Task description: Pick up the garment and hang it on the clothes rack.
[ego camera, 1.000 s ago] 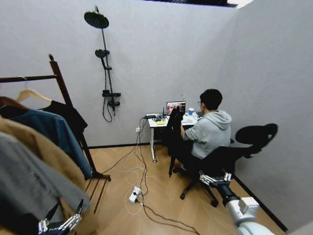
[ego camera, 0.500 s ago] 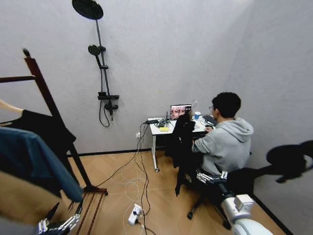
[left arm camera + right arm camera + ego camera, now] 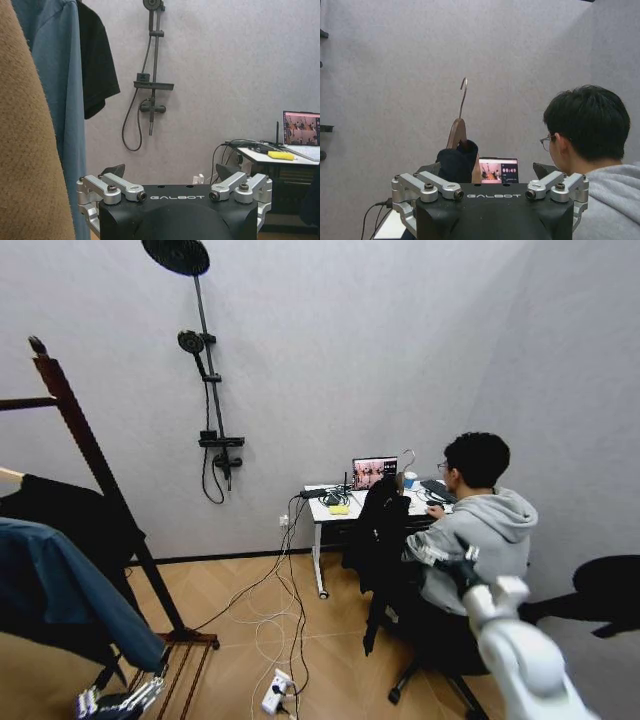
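**Black garment on a hanger ahead of my right claw; rack off to my left**

The one piece of writing I can read is GALBOT, in pale letters on the black housing of each of my wrists. The laptop (image 3: 374, 473) on the white table (image 3: 330, 506) shows a bright screen, but its text is too small for me to read.

My right claw (image 3: 447, 558) is raised in front of me, close to the seated person's grey hoodie, its fingers (image 3: 431, 187) spread apart with nothing between them. My left claw (image 3: 118, 702) hangs low at my side, beside the foot of the clothes rack (image 3: 90, 460), and it too is spread apart and holds nothing.

From my head I see the garment (image 3: 380, 535) draped dark and limp next to the table, just beside the person. My right wrist view adds what the head view hides: the garment's collar (image 3: 456, 162) sits on a wooden hanger (image 3: 460, 125) with a metal hook, directly ahead of the claw and in front of the laptop.

My left wrist view looks past a tan coat (image 3: 30, 150), a teal-blue shirt (image 3: 62, 90) and a black tee (image 3: 97, 65) hanging on the rack, toward the shower fixture (image 3: 150, 75) on the grey wall.
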You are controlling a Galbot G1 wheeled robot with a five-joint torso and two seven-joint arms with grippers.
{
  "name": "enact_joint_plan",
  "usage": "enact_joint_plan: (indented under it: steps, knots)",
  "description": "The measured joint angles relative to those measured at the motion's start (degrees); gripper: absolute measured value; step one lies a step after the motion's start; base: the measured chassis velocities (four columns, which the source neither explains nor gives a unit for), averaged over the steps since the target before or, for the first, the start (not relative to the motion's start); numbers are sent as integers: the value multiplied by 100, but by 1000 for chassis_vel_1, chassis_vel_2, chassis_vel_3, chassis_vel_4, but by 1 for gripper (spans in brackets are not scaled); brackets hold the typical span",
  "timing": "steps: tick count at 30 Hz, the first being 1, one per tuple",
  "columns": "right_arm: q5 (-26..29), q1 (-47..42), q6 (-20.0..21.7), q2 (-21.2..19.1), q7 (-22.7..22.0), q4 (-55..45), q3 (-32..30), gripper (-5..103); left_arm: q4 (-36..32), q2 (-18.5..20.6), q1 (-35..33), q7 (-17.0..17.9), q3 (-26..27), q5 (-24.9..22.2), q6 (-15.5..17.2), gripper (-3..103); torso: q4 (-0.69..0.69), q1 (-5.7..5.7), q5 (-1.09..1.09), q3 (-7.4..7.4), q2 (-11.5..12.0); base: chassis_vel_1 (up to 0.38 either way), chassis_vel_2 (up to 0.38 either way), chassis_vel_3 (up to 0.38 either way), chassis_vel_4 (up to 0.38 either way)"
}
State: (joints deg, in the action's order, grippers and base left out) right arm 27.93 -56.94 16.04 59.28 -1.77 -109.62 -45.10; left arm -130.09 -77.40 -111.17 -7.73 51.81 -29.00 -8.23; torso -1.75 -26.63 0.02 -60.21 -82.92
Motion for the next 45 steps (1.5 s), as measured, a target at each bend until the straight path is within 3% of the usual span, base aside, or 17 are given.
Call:
enact_joint_plan:
  steps: [9, 15, 26, 33, 35, 36, 38, 40, 45]
  knots:
    - [334, 970, -400, -267, 358, 932, 639, 100, 0, 0, 0, 0, 0, 0, 0, 100, 0, -6, -2, -2, 3, 0, 0, 0, 0]
    - [404, 1573, -252, -197, -45, 1434, 1040, 103, 0, 0, 0, 0, 0, 0, 0, 100, 0, -4, -2, -1, 2, 0, 0, 0, 0]
    - [775, 1908, -36, -85, 80, 1895, 1252, 68, 0, 0, 0, 0, 0, 0, 0, 100, 0, -4, -3, 0, 2, 0, 0, 0, 0]
    - [956, 1680, 169, -14, 30, 1599, 1133, 35, 0, 0, 0, 0, 0, 0, 0, 100, 0, -4, -3, 0, 1, 0, 0, 0, 0]
    - [957, 1627, 190, 0, -1, 1529, 1096, 35, 0, 0, 0, 0, 0, 0, 0, 100, 0, -4, -3, 0, 2, 0, 0, 0, 0]
    - [986, 1469, 250, 19, -41, 1319, 1002, 24, 0, 0, 0, 0, 0, 0, 0, 100, 0, -4, -2, -1, 1, 0, 0, 0, 0]
    - [1011, 1363, 283, 20, -45, 1183, 945, 24, 0, 0, 0, 0, 0, 0, 0, 100, 0, -4, -2, -1, 2, 0, 0, 0, 0]
    - [1077, 1078, 355, -1, -35, 844, 831, 16, 0, 0, 0, 0, 0, 0, 0, 100, -4, -4, -2, 0, 2, 0, 0, 0, 0]
    - [1082, 782, 358, 5, 20, 463, 737, 15, 0, 0, 0, 0, 0, 0, 0, 100, -2, -3, -2, 0, 2, 0, 0, 0, 0]
